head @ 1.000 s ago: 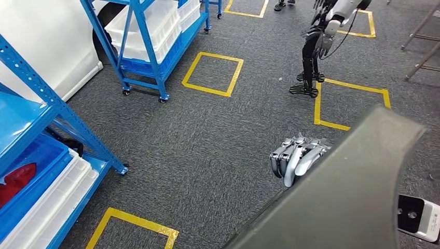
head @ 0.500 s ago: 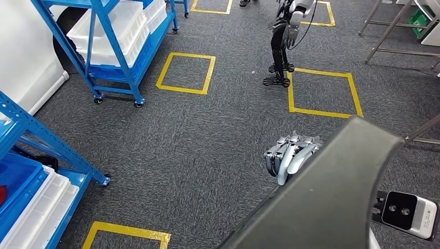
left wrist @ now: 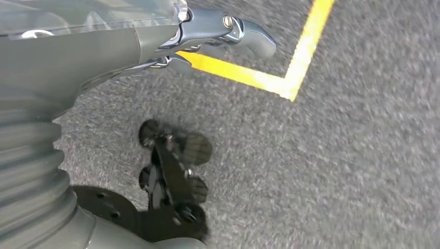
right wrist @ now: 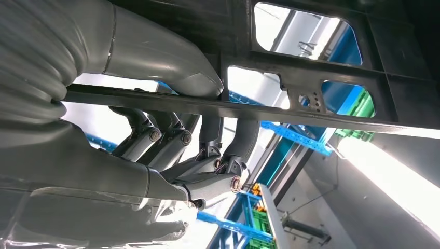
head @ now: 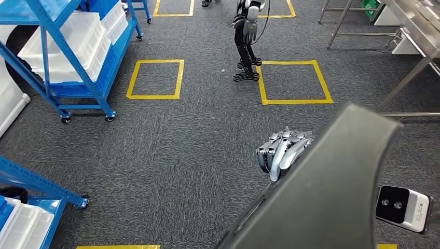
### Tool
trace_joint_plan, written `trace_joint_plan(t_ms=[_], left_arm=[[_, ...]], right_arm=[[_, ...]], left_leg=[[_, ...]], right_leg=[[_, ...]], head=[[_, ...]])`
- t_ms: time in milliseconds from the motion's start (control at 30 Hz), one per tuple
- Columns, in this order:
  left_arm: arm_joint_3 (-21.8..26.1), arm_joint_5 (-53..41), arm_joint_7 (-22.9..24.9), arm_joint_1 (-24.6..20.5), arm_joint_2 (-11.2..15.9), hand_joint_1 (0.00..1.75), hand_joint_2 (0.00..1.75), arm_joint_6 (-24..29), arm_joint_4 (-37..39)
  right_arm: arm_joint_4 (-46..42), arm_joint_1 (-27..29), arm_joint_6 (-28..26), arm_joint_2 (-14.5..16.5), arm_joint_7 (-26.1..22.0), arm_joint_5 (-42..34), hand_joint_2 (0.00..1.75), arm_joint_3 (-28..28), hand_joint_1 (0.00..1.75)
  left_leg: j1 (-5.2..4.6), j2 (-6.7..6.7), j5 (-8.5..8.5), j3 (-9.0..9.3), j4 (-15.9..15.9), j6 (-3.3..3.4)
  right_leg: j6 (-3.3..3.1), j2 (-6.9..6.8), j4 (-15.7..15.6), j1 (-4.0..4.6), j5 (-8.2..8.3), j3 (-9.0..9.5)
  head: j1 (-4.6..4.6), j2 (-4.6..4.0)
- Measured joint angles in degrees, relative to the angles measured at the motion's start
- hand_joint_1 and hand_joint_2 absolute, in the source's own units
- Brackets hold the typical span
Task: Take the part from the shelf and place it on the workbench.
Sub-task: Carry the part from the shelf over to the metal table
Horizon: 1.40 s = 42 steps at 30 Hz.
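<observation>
Camera's swung since a second ago: the blue shelf point(head: 62, 78) has slid left across the head view and a steel workbench point(head: 415, 31) now shows top right, so the body is turning, not the objects. Part point(head: 332, 197) sits in the same spot in front of the chest, dark grey curved panel, matte, ribbed frame with cut-outs on its underside per the right wrist view. Left hand point(head: 283, 150) is open and empty over the floor; right hand point(right wrist: 171, 150) has its fingers wrapped round a frame rib from below. Step looks like carry, pick done, place not started. Next, I'd guess: finish the turn, walk to the bench, keep the panel level, watch the other robot point(head: 248, 36) standing ahead
</observation>
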Motion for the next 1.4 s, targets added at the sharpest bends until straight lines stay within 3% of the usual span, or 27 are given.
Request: trace_joint_plan(t_ms=[67,133,200,233,267,333,400,467,533,600,667,733,833,867,900,933,967,1033,1100,1167,1200,1267,1333,1400], left_arm=[[0.0,-0.1,0.0,0.0,0.0,0.0,1.75,0.0,0.0],[0.0,-0.1,0.0,-0.2,0.0,0.0,1.75,0.0,0.0],[0.0,-0.3,0.0,-0.3,0.0,0.0,1.75,0.1,0.0],[0.0,-0.3,0.0,-0.3,0.1,0.0,1.75,0.2,0.0],[0.0,-0.4,0.0,-0.3,0.1,0.0,1.75,0.2,0.0],[0.0,-0.4,0.0,-0.1,0.1,0.0,1.75,0.2,0.0],[0.0,-0.5,0.1,-0.1,0.1,0.0,1.75,0.2,0.0],[0.0,-0.7,0.1,-0.2,0.1,0.0,1.75,0.2,0.0],[0.0,-0.8,0.1,-0.3,0.1,0.0,1.75,0.2,0.0],[0.0,-0.8,0.1,-0.4,0.1,0.0,1.75,0.2,0.0],[0.0,-0.9,0.0,-0.5,0.1,0.0,1.75,0.2,0.0],[0.0,-1.0,-0.1,-0.6,0.2,0.0,1.75,0.1,0.0],[0.0,-1.3,-0.2,-0.4,0.3,0.0,1.75,0.0,0.0],[0.0,-1.4,-0.2,-0.3,0.4,0.0,1.75,0.0,0.0],[0.0,-1.4,-0.2,-0.2,0.4,0.0,1.75,0.0,0.0],[0.0,-1.4,-0.2,-0.2,0.5,0.0,1.75,0.0,0.0],[0.0,-1.4,-0.2,-0.2,0.6,0.0,1.75,0.0,0.0],[0.0,-1.5,-0.2,-0.2,0.7,0.0,1.75,-0.2,0.0],[0.0,-1.6,-0.2,-0.3,0.8,0.0,1.75,-0.5,0.0],[0.0,-1.8,-0.3,-0.5,0.9,0.0,1.75,-0.7,0.0],[0.0,-1.9,-0.3,-0.6,0.9,0.0,1.75,-0.8,0.0],[0.0,-1.9,-0.3,-0.7,0.9,0.0,1.75,-0.9,0.0],[0.0,-1.9,-0.3,-0.6,0.9,0.0,1.75,-0.8,0.0],[0.0,-1.9,-0.2,-0.5,0.9,0.0,1.75,-0.7,0.0]], right_arm=[[0.0,-0.3,-0.5,0.1,0.0,0.0,1.75,0.4,1.75],[0.0,-0.4,-0.9,0.1,0.0,0.0,1.75,0.7,1.75],[0.0,-0.5,-1.3,0.1,0.0,-0.1,1.75,1.0,1.75],[0.0,-0.7,-1.4,0.1,-0.1,-0.1,1.75,1.1,1.75],[0.0,-0.8,-1.5,0.2,-0.1,-0.1,1.75,1.2,1.75],[0.0,-0.9,-1.6,0.1,-0.1,-0.1,1.75,1.4,1.75],[0.1,-0.9,-1.6,0.1,0.0,-0.2,1.75,1.5,1.75],[0.2,-1.4,-1.7,0.1,0.2,-0.5,1.75,1.7,1.75],[0.2,-2.1,-2.0,0.1,0.4,-1.0,1.75,1.9,1.75],[0.2,-2.4,-2.3,0.1,0.5,-1.3,1.75,2.0,1.75],[0.1,-2.2,-2.6,0.1,0.5,-1.2,1.75,2.1,1.75],[-0.2,-2.1,-2.8,0.0,0.2,-1.1,1.75,2.2,1.75],[-0.4,-1.4,-3.0,0.0,-0.3,-0.6,1.75,2.3,1.75],[-0.4,-1.0,-3.0,0.0,-0.4,-0.5,1.75,2.3,1.75],[-0.4,-0.7,-3.1,0.0,-0.5,-0.3,1.75,2.3,1.75],[-0.4,-0.4,-3.2,0.0,-0.6,-0.2,1.75,2.3,1.75],[-0.5,-0.2,-3.2,0.0,-0.8,-0.1,1.75,2.3,1.75],[-0.7,0.1,-3.3,0.0,-1.0,0.0,1.75,2.3,1.75],[-1.0,0.4,-3.3,-0.1,-1.2,0.1,1.75,2.3,1.75],[-1.4,1.0,-3.3,-0.2,-1.3,0.2,1.75,2.3,1.75],[-1.6,1.4,-3.4,-0.3,-1.4,0.3,1.75,2.3,1.75],[-2.1,1.9,-3.5,-0.5,-1.5,0.8,1.75,2.3,1.75],[-2.3,2.6,-3.3,-0.5,-1.6,1.2,1.75,2.2,1.75],[-2.4,3.6,-2.7,-0.5,-1.7,1.4,1.75,2.1,1.75]], left_leg=[[0.08,-1.48,0.95,1.64,-3.9,0.31],[0.01,-0.77,1.05,1.8,-4.2,0.9],[0.07,0.38,1.48,1.94,-4.7,1.75],[0.08,1.03,1.65,1.97,-4.9,2.12],[-0.05,1.68,1.69,1.97,-5.0,2.34],[-0.3,2.94,1.63,1.87,-5.0,2.54],[-0.45,4.15,1.53,1.84,-5.0,2.57],[-0.56,5.25,1.36,1.97,-4.9,2.43],[-0.79,6.15,1.13,2.09,-4.8,2.07],[-0.98,6.93,0.94,2.15,-4.7,1.58],[-0.99,7.65,0.69,2.24,-4.7,1.01],[-0.82,6.3,-0.77,1.67,-2.9,0.49],[-0.47,3.07,-5.85,-3.1,7.6,0.04],[-0.43,2.75,-6.78,-4.79,10.9,-0.04],[-0.42,2.64,-6.6,-5.66,12.3,-0.06],[-0.41,2.55,-5.28,-5.42,11.4,-0.01],[-0.37,2.26,-3.07,-4.07,8.1,0.09],[-0.15,0.15,0.57,-0.58,0.0,0.34],[-0.08,-1.48,1.46,1.08,-3.8,0.55],[-0.13,-0.83,1.6,1.21,-4.2,1.03],[-0.07,-0.27,1.81,1.29,-4.5,1.42],[0.05,1.0,2.22,1.45,-5.2,2.15],[-0.1,2.3,2.3,1.43,-5.3,2.45],[-0.2,3.65,2.24,1.35,-5.3,2.49]], right_leg=[[0.65,1.13,0.2,-0.01,0.1,-0.4],[1.41,2.05,0.1,-0.16,0.36,-0.75],[1.89,0.66,1.6,-0.1,-0.73,-1.59],[2.04,-0.64,4.0,-0.02,-2.19,-2.73],[2.12,-2.14,7.5,-0.02,-4.1,-4.37],[2.3,-3.38,14.9,-0.13,-7.21,-7.86],[2.31,-3.78,16.8,-0.18,-6.96,-8.64],[1.97,-4.9,9.9,-0.06,-3.28,-4.89],[1.28,-7.3,2.1,0.55,-0.89,-0.79],[0.72,-8.1,0.0,1.11,-0.91,0.1],[0.28,-6.86,-0.2,1.01,-0.68,0.0],[-0.28,-5.76,-0.6,0.64,-0.42,0.22],[-0.8,-4.03,-0.8,0.56,-0.28,0.44],[-0.83,-3.29,-0.8,0.6,-0.28,0.47],[-0.84,-2.54,-0.7,0.61,-0.29,0.5],[-0.81,-1.77,-0.6,0.6,-0.3,0.56],[-0.75,-1.02,-0.5,0.57,-0.35,0.65],[-0.44,0.39,-0.2,0.54,-0.46,0.61],[0.17,1.56,0.0,0.44,-0.35,0.18],[0.92,2.52,-0.1,0.3,-0.07,-0.2],[1.23,2.18,0.1,0.32,-0.26,-0.39],[1.74,-0.29,3.3,0.43,-2.42,-1.95],[2.22,-2.88,10.9,0.17,-6.24,-5.48],[2.67,-3.51,16.3,-0.22,-7.88,-8.07]], head=[[-0.01,0.0],[0.0,0.0],[0.15,-0.01],[0.26,-0.01],[0.36,-0.01],[0.45,0.01],[0.45,0.01],[0.45,0.01],[0.43,0.01],[0.41,0.01],[0.4,0.01],[0.36,0.01],[0.22,0.0],[0.21,-0.01],[0.21,0.0],[0.2,0.0],[0.2,0.0],[0.22,0.0],[0.22,0.01],[0.22,0.01],[0.24,0.0],[0.59,0.01],[0.92,0.01],[0.94,0.01]])
